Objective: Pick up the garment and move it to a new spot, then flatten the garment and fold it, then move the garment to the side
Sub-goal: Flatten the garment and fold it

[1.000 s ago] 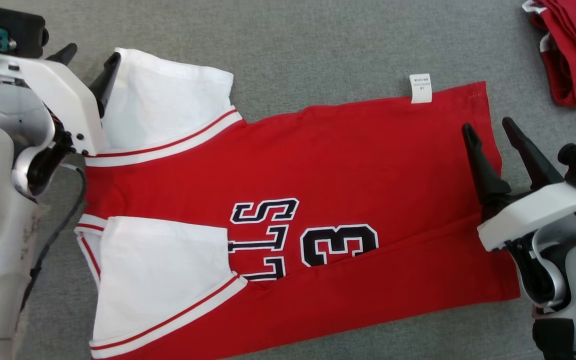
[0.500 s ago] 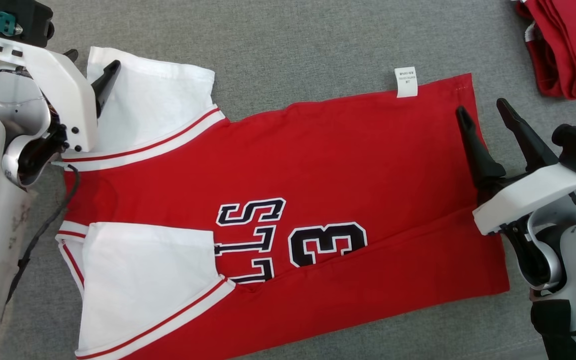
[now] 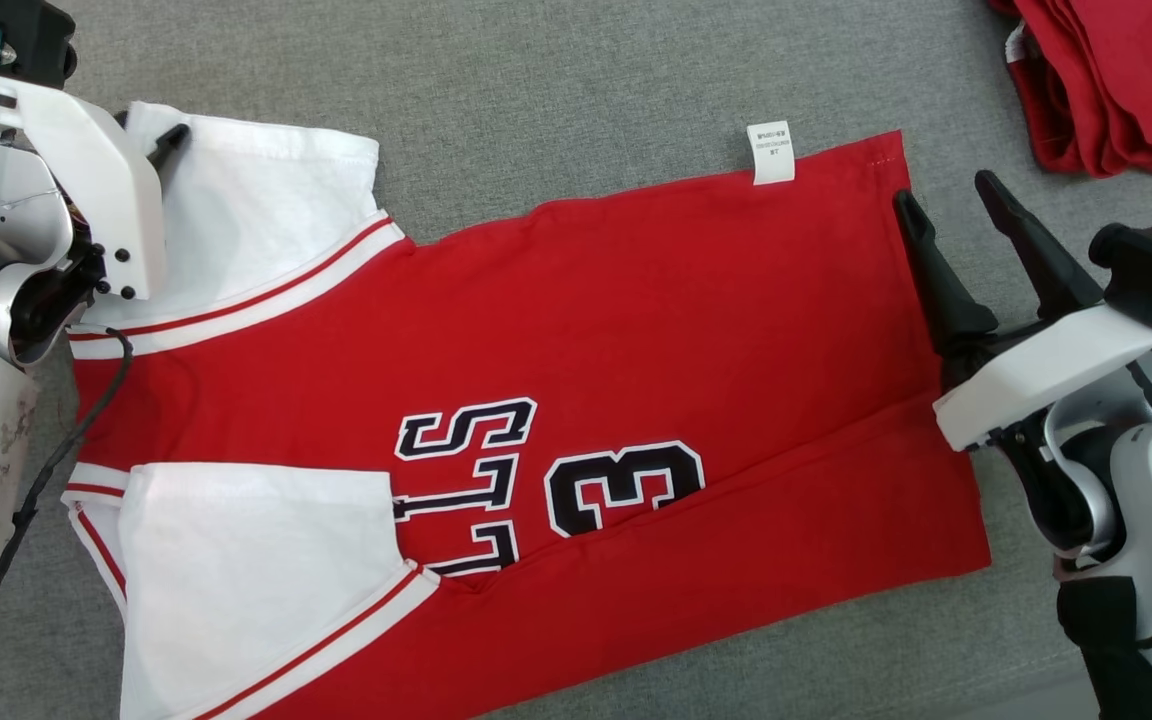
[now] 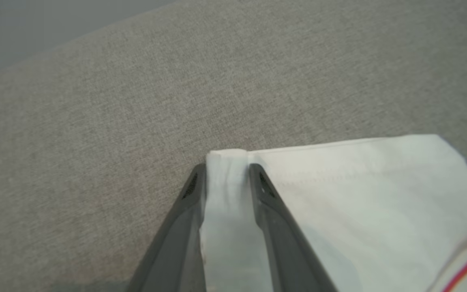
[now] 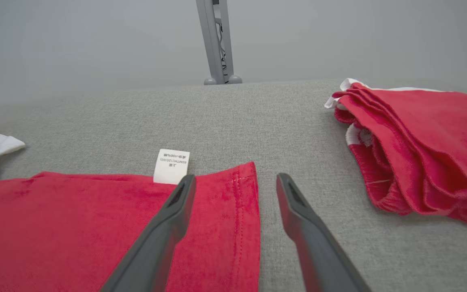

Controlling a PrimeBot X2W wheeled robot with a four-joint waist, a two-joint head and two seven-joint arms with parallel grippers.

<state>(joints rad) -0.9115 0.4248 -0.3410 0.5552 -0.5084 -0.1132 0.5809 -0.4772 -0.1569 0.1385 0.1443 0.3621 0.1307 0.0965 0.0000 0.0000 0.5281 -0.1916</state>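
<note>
Between the fingers of the left gripper [image 4: 227, 165] stands a ridge of white sleeve [image 4: 359, 182], cloth touching both; whether they truly clamp it I cannot tell. From there the garment [image 3: 636, 330] runs lengthwise toward the right gripper [image 5: 235, 177], spread wide astride the hem corner: inner finger above red cloth, outer above grey surface [image 5: 258, 113]. Beyond its outer finger lies a red pile [image 5: 420, 154].

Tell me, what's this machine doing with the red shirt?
A two-armed robot is working on a red jersey lying on a grey surface. Its left end effector has a corner of the white sleeve between its fingers; its right end effector stands open, straddling the hem at the other end.
</note>
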